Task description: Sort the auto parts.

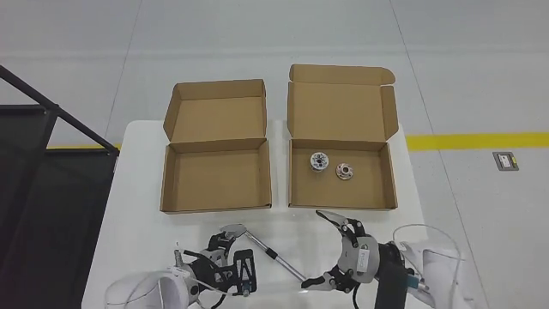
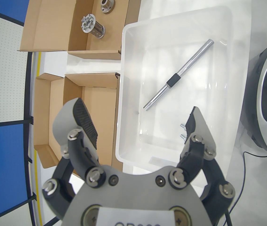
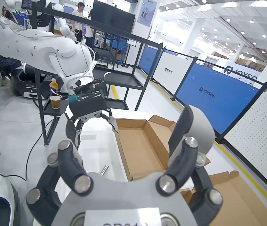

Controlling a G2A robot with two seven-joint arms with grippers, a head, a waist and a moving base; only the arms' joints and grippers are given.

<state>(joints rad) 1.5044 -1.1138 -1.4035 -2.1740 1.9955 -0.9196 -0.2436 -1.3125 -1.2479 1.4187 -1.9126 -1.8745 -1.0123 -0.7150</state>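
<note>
The left box [image 1: 214,176] is ahead of the left gripper [image 2: 138,109] and holds nothing, so sorting into it has not begun. The left gripper hangs over the near end of the clear tray [image 2: 124,71] with its jaws spread wide and nothing between them.

Just beyond its fingertips the rod [image 2: 179,74] lies flat on the tray floor, between the two grippers and touching neither. It and two small bolts are the parts seen waiting to be sorted.

The right gripper [image 1: 328,251] sits beside the rod's far end. Its jaws are also wide apart and empty.

Ahead of it, the right box [image 1: 343,193] already holds two parts well apart from the rod, a slotted cylinder [image 2: 92,25] and a hub [image 2: 107,4].

By my reading the task is less than half done. What remains is to pick up the rod and the two bolts and box them, the rod probably in the left box since it differs from the two round pieces.
</note>
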